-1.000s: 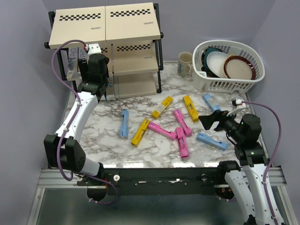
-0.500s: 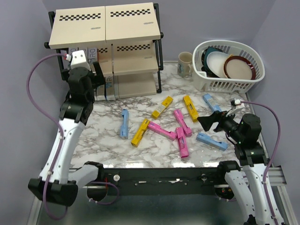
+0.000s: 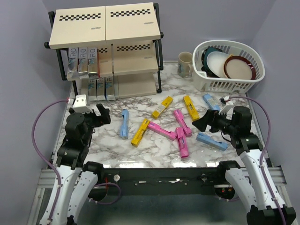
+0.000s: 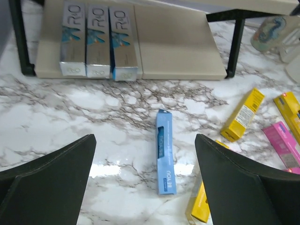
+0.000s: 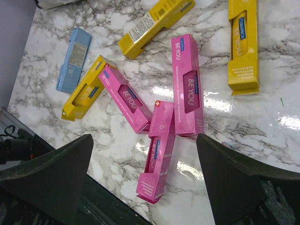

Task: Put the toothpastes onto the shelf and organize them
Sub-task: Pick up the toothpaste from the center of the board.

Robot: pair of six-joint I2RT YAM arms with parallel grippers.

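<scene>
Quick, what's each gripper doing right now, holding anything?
Left gripper: open, holding nothing.
Right gripper: open, holding nothing.

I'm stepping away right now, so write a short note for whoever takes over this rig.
Left gripper open, empty, above the table's left side.
Right gripper open, empty, by the loose boxes on the right.
Done: a row of toothpaste boxes on the shelf's middle board, three more on the bottom board.
Left: nine boxes loose on the table, three pink, three yellow, three light blue.
</scene>
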